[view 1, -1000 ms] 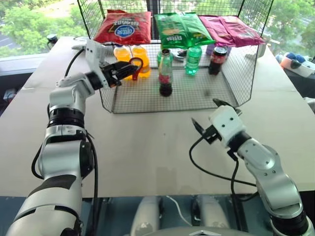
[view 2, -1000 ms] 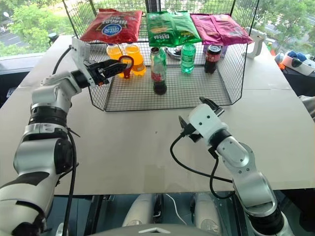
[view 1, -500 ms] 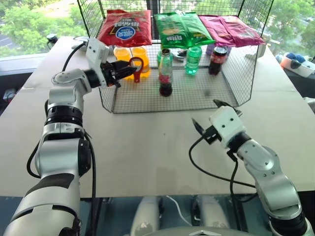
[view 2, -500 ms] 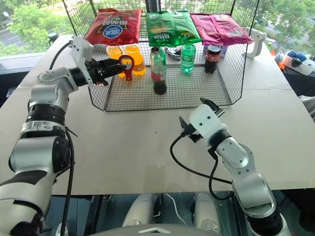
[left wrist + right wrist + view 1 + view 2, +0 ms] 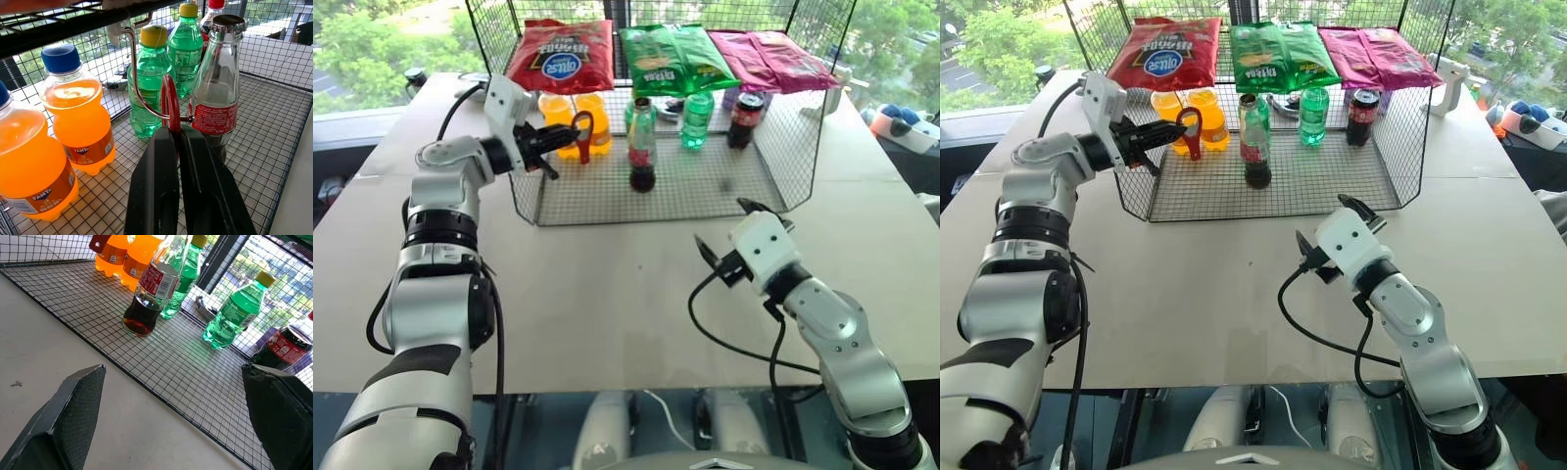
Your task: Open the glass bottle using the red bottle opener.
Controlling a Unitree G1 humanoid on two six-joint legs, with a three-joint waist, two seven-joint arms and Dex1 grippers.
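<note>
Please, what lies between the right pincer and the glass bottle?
In the left eye view, bare table and then wire rack floor lie between the open right pincer and the glass bottle; no object stands there.

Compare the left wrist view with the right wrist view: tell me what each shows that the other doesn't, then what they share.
Left wrist view alone: the left gripper, shut on the flat red bottle opener, which hangs from a thin metal hook; also the blue caps of the orange soda bottles and the glass bottle's metal crown cap.

Right wrist view alone: the open right gripper, the bare white tabletop, and the dark cola bottle with a red label.

Shared: the clear glass cola bottle, the green plastic bottles, the orange sodas and the wire mesh shelf floor.
</note>
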